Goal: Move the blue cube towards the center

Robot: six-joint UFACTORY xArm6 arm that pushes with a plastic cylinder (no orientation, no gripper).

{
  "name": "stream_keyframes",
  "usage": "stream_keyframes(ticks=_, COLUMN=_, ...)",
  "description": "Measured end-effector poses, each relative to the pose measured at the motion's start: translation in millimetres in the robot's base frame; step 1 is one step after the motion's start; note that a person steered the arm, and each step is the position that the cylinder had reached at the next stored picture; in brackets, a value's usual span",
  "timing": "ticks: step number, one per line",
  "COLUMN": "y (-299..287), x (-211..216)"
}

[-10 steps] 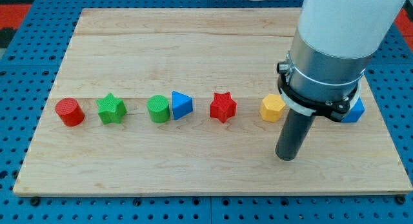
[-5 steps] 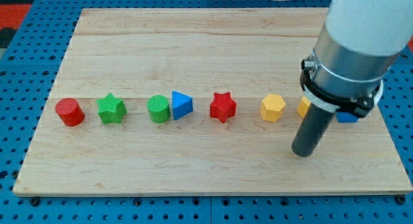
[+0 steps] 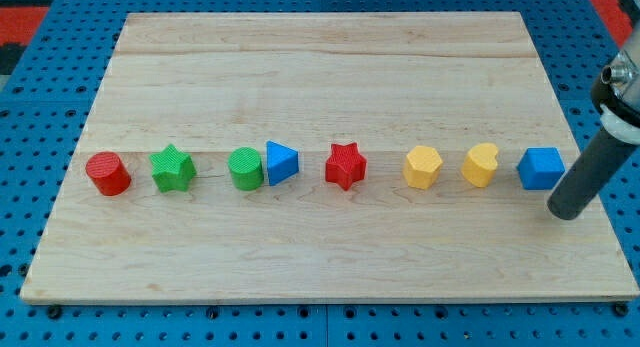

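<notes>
The blue cube point(image 3: 541, 168) sits at the right end of a row of blocks on the wooden board point(image 3: 320, 77). My tip point(image 3: 567, 211) rests on the board just right of and below the cube, close to it but apart. The dark rod slants up to the view's right edge.
The row runs left from the cube: a yellow heart-like block point(image 3: 480, 164), a yellow hexagon point(image 3: 422, 167), a red star point(image 3: 345, 165), a blue triangle point(image 3: 281, 162), a green cylinder point(image 3: 243, 168), a green star point(image 3: 172, 168), a red cylinder point(image 3: 107, 174). The board's right edge is near my tip.
My tip has moved to the right, from below the yellow blocks to the lower right of the blue cube. The arm no longer hides the cube and yellow block. No block moved.
</notes>
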State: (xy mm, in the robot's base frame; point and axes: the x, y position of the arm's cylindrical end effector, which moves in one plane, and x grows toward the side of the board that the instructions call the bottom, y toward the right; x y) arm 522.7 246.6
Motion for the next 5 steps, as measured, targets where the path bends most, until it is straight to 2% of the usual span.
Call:
stream_keyframes(ticks=1, y=-5, x=-10)
stream_keyframes(ticks=2, y=20, x=-14)
stream_keyframes(ticks=3, y=-3, x=-44)
stream_keyframes(ticks=4, y=-83, x=-70)
stream_keyframes(ticks=5, y=-72, x=-67)
